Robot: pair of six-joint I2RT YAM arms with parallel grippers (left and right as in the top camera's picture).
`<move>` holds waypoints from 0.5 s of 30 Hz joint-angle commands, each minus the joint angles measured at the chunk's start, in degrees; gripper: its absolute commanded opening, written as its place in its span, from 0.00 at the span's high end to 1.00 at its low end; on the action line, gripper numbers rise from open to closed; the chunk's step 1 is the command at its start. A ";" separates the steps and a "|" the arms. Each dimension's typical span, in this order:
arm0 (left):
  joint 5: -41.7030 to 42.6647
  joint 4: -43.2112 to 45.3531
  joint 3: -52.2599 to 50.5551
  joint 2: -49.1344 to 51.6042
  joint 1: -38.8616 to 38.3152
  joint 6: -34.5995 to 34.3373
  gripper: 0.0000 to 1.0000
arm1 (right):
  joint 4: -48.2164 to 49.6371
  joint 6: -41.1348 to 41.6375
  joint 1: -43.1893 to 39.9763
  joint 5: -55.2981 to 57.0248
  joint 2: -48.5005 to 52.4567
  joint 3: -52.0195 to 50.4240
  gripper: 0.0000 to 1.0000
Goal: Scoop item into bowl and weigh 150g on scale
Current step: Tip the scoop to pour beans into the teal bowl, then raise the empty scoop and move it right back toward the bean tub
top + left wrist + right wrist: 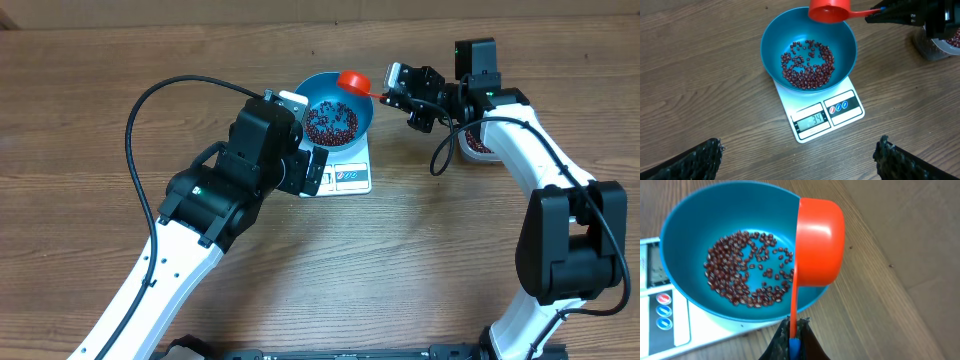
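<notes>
Right tool (pixel 792 336) grips an orange scoop (pixel 820 240) above the bowl (pixel 685 225); left tool (pixel 798 159) gapes wide.

We count one bowl (pixel 772 47), one scale (pixel 788 102), one scoop (pixel 829 11) and one tub (pixel 930 47). The scale carries one display (pixel 812 120) and three buttons (pixel 841 106). Beans (pixel 807 65) in the bowl are too many for an exact tally. We record two arms: a left arm (pixel 240 170) and a right arm (pixel 520 130).

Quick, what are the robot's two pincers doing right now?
Left pincer: open, holding nothing.
Right pincer: shut on the handle of the red scoop, at the blue bowl rim.
</notes>
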 commanded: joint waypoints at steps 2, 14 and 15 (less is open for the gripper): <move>0.48 0.04 1.18 -0.83 0.09 1.05 0.00 | -0.04 4.44 0.17 -5.07 -2.95 -0.20 0.96; 0.48 0.04 1.18 -0.83 0.09 1.05 0.00 | -0.09 35.87 -2.45 -6.88 -13.18 -0.15 0.96; 0.48 0.04 1.18 -0.83 0.09 1.05 0.00 | -0.07 39.10 -3.21 -6.88 -13.99 -0.15 0.96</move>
